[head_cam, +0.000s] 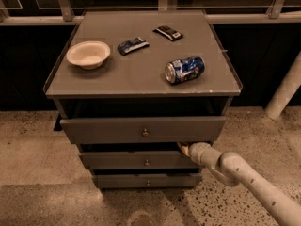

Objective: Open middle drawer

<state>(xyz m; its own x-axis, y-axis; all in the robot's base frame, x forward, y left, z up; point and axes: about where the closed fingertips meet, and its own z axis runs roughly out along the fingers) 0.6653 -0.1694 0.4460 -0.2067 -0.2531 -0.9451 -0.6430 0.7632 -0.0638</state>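
The grey cabinet has three drawers. The middle drawer (pixel 141 161) is the second front, flat grey with a small round metal knob (pixel 146 162); it stands out a little from the cabinet, less than the top drawer. My gripper (pixel 183 148) comes in from the lower right on a white arm (pixel 244 178). Its tip sits at the upper right edge of the middle drawer front, in the dark gap under the top drawer, to the right of the knob.
The top drawer (pixel 143 128) juts out above. The bottom drawer (pixel 146 181) is lowest. On the cabinet top lie a white bowl (pixel 88 54), a blue can (pixel 185 69) on its side and two dark packets (pixel 133 45) (pixel 168 32). A white post (pixel 284 91) stands right.
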